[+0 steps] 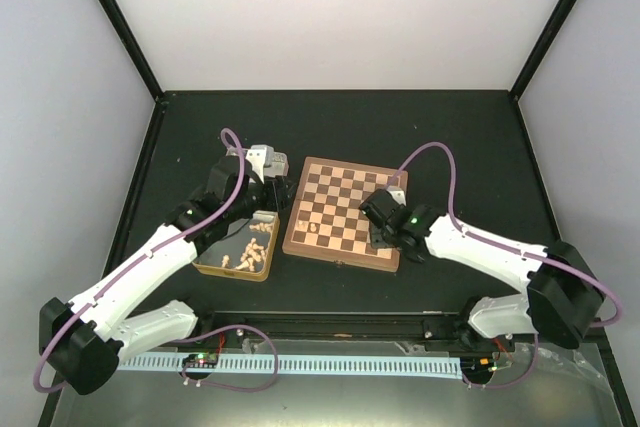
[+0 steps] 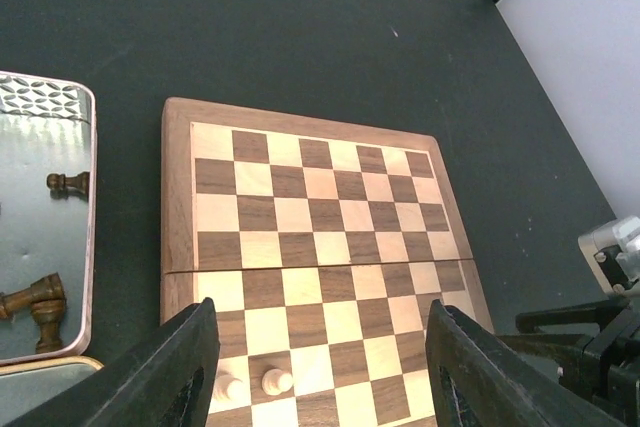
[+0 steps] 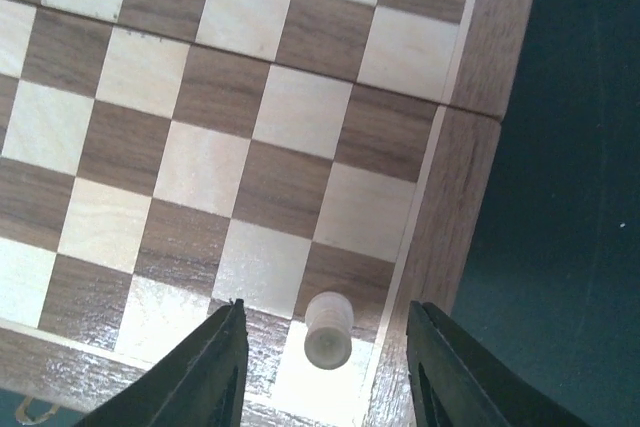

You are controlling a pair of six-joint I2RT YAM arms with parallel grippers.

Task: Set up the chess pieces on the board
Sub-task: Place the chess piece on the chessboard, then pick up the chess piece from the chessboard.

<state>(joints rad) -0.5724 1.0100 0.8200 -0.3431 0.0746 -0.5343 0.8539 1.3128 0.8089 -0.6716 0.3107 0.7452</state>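
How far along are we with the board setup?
Barely started. The board carries three pale pieces: two near one edge, one on a corner square inside the open right gripper. The left gripper is open, empty. Most pale pieces lie in the tin, dark pieces in the silver tray.

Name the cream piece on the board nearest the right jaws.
The lone cream piece on the corner square, between those open jaws; the other two stand together near the board's left edge.

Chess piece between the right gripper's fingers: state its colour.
Pale cream turned wooden chess piece, clearest in the right wrist view.
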